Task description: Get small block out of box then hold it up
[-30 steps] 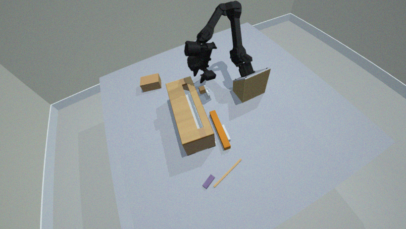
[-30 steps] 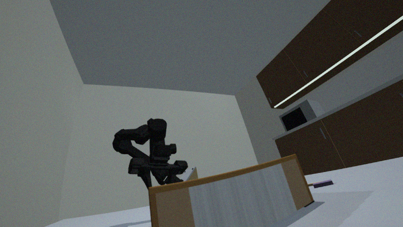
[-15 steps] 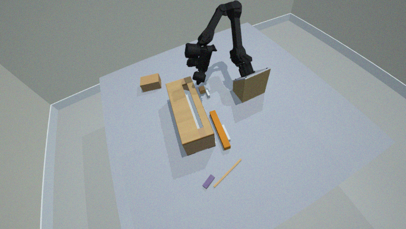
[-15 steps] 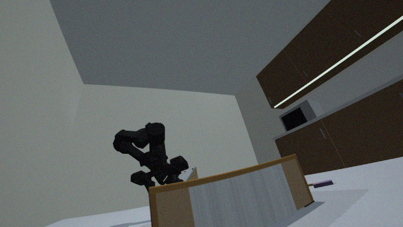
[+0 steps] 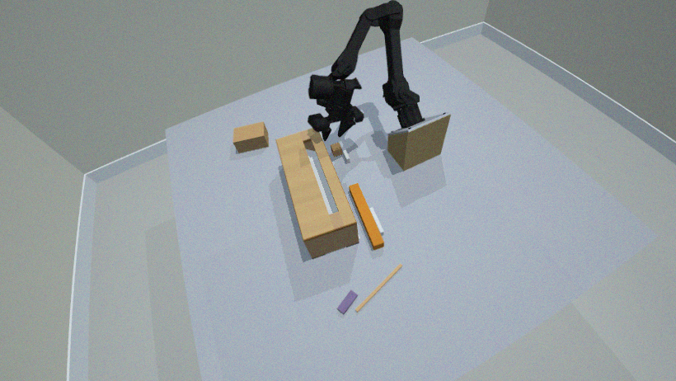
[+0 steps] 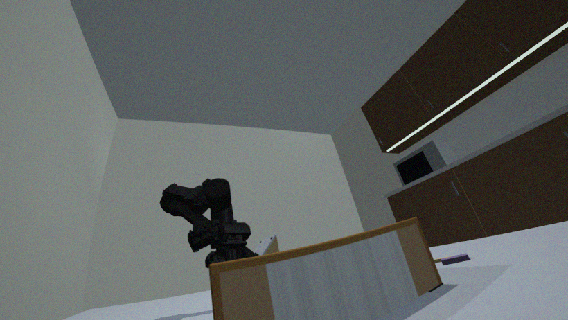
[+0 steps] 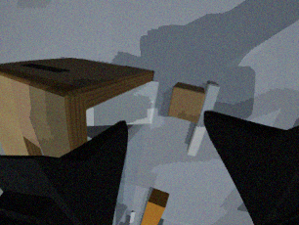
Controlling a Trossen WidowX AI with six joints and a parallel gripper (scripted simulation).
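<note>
The block [image 5: 335, 149] sits on the worktop [image 5: 472, 227] near the middle top of the top view, just right of the box [image 5: 314, 194]. The tool [image 5: 335, 129] hangs just above it, fingers apart, holding nothing

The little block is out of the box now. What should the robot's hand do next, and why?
Probably move down over the block so its fingers sit either side of it. The block lies on the table beside the end of the box, and the gripper hangs open above it, holding nothing. In the wrist view the block sits ahead, between the fingers.
</note>
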